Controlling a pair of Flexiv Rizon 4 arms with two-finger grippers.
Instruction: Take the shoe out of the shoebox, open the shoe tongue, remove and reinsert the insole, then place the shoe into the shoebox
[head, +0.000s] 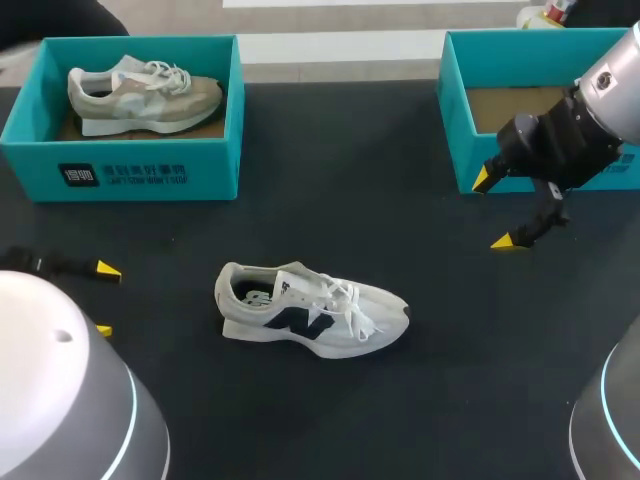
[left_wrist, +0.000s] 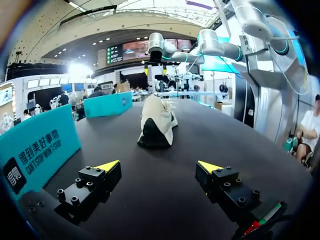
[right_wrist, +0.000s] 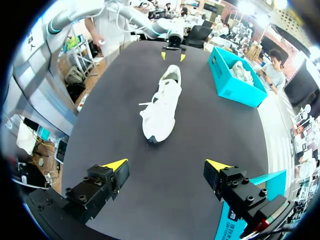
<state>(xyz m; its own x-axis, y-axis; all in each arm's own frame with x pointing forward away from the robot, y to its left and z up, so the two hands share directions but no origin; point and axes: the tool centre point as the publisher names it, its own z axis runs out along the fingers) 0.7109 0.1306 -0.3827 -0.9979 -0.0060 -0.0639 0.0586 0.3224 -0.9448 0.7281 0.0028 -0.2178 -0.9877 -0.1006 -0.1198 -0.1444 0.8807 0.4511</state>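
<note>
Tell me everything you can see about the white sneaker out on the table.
The white sneaker stands on its sole on the black table, heel toward the left gripper, toe toward the right gripper. It looks like fabric with smoother panels, and has a dark side logo, white laces and a pale sole. Inside the opening the insole shows, with a print on it. Nothing touches the sneaker but the table.

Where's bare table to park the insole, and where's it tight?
Widest bare table lies between the left shoebox and right shoebox, behind the white shoe. Also free: the strip in front of the shoe, and from its toe to the open right gripper. Tighter: heel to left gripper; right gripper close by its box.
</note>
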